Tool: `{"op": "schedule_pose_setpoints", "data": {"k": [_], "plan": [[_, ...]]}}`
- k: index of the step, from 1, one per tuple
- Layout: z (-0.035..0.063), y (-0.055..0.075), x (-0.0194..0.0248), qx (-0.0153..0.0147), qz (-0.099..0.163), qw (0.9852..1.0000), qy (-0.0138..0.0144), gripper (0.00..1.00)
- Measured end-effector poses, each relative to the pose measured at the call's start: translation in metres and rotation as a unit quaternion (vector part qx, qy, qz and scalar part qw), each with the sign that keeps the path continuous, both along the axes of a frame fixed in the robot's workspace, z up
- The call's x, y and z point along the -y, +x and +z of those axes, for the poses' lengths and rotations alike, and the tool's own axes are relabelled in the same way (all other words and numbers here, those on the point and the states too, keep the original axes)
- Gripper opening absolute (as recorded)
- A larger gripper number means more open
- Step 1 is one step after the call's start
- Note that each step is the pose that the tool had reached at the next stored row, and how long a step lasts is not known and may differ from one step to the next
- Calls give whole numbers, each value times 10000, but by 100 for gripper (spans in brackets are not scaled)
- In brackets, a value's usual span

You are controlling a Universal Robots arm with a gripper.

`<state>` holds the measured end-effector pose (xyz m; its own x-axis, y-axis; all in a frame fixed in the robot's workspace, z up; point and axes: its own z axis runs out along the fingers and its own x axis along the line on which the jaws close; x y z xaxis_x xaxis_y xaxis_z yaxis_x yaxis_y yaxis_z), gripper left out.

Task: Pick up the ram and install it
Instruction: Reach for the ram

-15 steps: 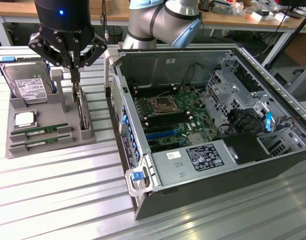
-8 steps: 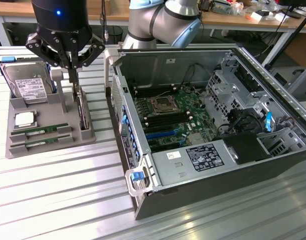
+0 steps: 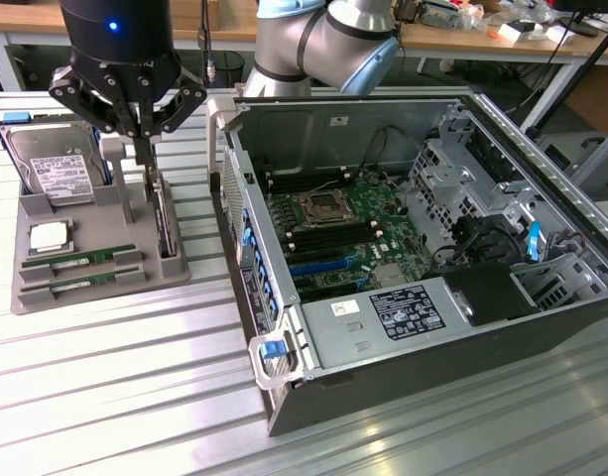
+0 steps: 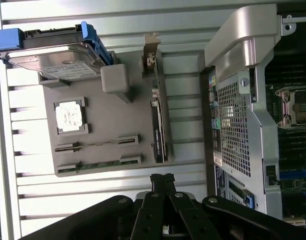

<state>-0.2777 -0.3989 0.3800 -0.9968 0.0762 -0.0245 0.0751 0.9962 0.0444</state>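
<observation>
Over the grey tray (image 3: 95, 293) at the exterior view's left, the arm's fingers (image 3: 143, 139) hang pressed together, clamped on nothing. Both memory sticks lie untouched in the tray's slots, side by side. One ram stick (image 3: 80, 258) sits just beside the square processor (image 3: 48, 236), and the second ram stick (image 3: 82, 276) lies next to it, toward the tray's edge. Each shows a green board with dark chips.

A hard drive (image 3: 56, 171) leans at the tray's far end. Its white label shows lines of text and a barcode, but no brand can be made out.

The exterior view takes in the open computer case (image 3: 432, 382) on the worktop (image 3: 115, 397). Inside are the motherboard (image 3: 343, 233) with black and blue slots and a power supply (image 3: 403, 312), whose label is likewise unreadable.

The wrist view adds the hard drive's blue frame (image 4: 8, 39), the case's perforated wall (image 4: 232, 125) and a tall card (image 4: 159, 135) standing on edge in the tray.
</observation>
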Motion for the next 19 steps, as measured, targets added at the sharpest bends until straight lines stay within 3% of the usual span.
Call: {"op": "schedule_pose_setpoints", "data": {"k": [11, 19], "plan": [[-8, -131, 0, 0, 0, 10000, 0, 11], [-8, -136, 0, 0, 0, 10000, 0, 11]]}}
